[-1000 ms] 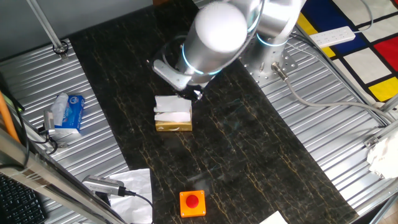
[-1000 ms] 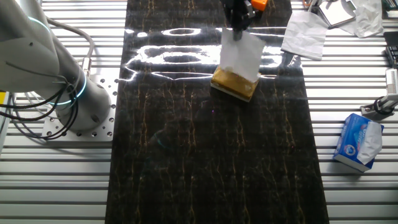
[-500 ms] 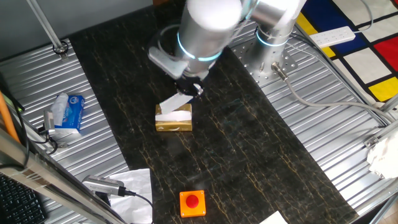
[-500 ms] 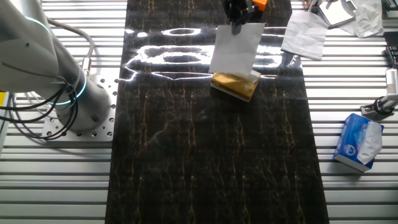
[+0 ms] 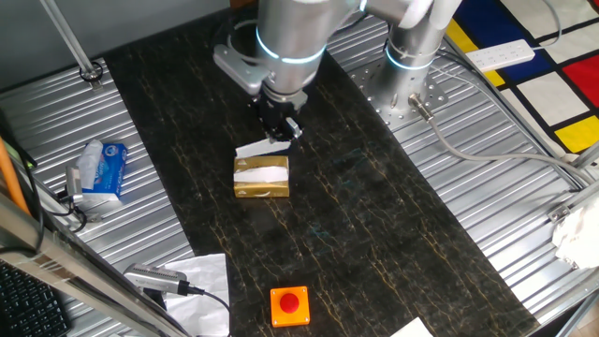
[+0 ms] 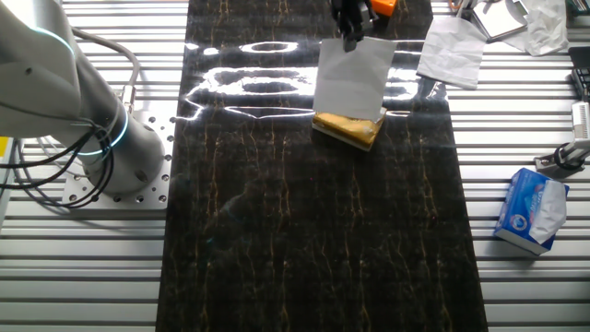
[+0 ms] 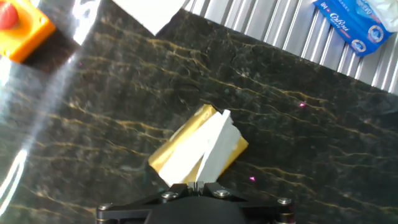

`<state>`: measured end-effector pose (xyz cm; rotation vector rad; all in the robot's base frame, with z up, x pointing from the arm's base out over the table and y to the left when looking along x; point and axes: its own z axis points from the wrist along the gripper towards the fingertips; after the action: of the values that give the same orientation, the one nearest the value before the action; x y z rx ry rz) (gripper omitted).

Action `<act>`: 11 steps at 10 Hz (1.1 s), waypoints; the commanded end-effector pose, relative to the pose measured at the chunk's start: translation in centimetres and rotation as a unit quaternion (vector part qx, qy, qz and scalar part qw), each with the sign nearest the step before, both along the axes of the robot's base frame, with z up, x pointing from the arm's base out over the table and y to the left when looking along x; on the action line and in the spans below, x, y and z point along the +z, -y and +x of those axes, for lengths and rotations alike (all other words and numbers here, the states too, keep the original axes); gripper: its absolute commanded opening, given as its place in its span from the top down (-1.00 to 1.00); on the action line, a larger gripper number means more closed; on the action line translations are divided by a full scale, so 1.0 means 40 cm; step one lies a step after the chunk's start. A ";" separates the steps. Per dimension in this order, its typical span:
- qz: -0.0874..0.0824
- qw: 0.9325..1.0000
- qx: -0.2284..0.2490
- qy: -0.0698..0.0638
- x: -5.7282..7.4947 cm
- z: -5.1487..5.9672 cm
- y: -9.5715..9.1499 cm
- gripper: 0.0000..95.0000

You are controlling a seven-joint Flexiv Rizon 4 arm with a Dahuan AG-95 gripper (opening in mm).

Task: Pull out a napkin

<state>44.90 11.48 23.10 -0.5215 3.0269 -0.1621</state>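
The gold-brown tissue box (image 5: 261, 180) lies on the dark marble-patterned mat; it also shows in the other fixed view (image 6: 348, 129) and in the hand view (image 7: 176, 149). My gripper (image 5: 279, 128) is above the box's far edge and is shut on the top edge of the napkin (image 5: 261, 149). In the other fixed view the gripper (image 6: 350, 35) holds the white napkin (image 6: 351, 78) as a flat hanging sheet, and its lower edge reaches the box top. In the hand view the napkin (image 7: 216, 151) runs from the gripper (image 7: 198, 185) down toward the box.
An orange box with a red button (image 5: 289, 306) sits at the mat's near end. A blue-and-white tissue packet (image 5: 101, 168) lies on the ribbed metal at the left. A wrinkled white cloth (image 5: 204, 279) lies by a metal tool. The robot base (image 5: 410, 80) stands behind.
My gripper has risen and moved away from the box with the napkin in it. The napkin has drawn out of the box and now hangs as a spread sheet.
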 end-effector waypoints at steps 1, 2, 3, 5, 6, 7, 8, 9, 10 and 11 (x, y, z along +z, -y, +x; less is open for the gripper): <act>0.053 0.998 -0.030 0.014 0.000 0.000 0.000 1.00; 0.101 0.993 -0.055 0.026 0.000 0.000 0.000 1.00; 0.112 0.991 -0.062 0.027 0.000 0.000 0.000 1.00; 0.116 0.991 -0.065 0.027 0.000 0.000 0.000 1.00; 0.114 0.991 -0.064 0.026 0.000 0.000 0.000 1.00; 0.110 0.992 -0.062 0.024 0.000 0.000 0.000 1.00; 0.110 0.992 -0.059 0.023 0.000 0.000 0.000 1.00; 0.108 0.992 -0.055 0.021 0.000 0.000 0.000 1.00; 0.106 0.993 -0.052 0.021 0.000 0.000 0.000 1.00; 0.105 0.993 -0.050 0.021 0.000 0.000 0.000 1.00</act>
<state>44.96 11.52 23.08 -0.3462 2.9833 0.1400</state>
